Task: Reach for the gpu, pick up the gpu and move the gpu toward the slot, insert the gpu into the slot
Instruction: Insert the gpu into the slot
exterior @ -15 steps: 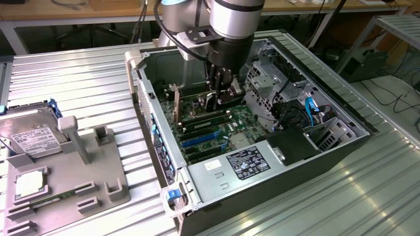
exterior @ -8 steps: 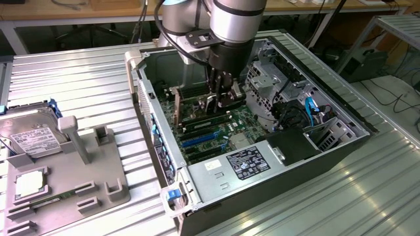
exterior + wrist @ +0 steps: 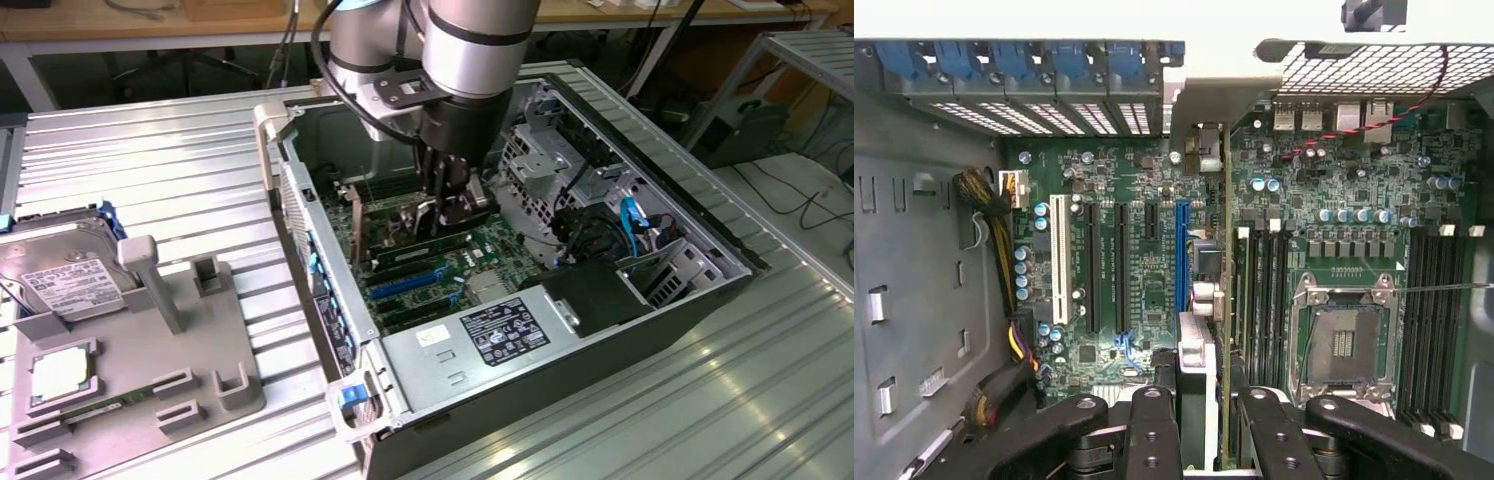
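Gpu (image 3: 1226,300) looks thin, stiff, light and fragile; the gripper (image 3: 1209,425) pinches its upper edge between both fingers (image 3: 1150,430), edge-on above the motherboard (image 3: 1144,180).

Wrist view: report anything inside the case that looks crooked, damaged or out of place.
Nothing looks spilled or broken. The gpu, held in the gripper, stands edge-on, parallel to the blue slot, not tilted. One oddity: the CPU socket sits bare, with no cooler on it.

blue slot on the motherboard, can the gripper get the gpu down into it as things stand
Probably yes: the gripper, shut on the gpu, holds it upright close beside the blue slot; the slot looks empty and nothing lies across it.
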`<state>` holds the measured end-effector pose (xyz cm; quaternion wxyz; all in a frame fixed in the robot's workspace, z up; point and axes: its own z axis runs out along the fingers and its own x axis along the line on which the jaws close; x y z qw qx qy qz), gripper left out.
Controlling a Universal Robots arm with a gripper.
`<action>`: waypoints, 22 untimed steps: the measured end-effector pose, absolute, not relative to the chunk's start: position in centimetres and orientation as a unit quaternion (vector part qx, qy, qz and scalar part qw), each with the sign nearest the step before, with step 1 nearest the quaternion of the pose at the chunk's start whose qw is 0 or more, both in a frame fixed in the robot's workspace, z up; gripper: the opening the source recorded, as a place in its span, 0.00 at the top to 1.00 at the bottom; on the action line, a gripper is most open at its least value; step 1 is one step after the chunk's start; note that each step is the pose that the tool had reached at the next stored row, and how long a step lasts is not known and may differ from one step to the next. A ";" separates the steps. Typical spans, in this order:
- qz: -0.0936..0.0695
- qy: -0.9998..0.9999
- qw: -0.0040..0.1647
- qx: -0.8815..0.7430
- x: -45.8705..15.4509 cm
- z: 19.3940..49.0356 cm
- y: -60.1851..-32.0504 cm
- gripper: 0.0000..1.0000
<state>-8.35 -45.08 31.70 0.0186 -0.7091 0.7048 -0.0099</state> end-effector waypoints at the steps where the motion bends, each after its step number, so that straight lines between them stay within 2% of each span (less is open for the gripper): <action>1: -0.010 0.705 0.019 -0.709 -8.4 31.7 -45.2 0.72; 22: -0.008 0.704 0.017 -0.710 -8.9 29.8 -45.5 0.72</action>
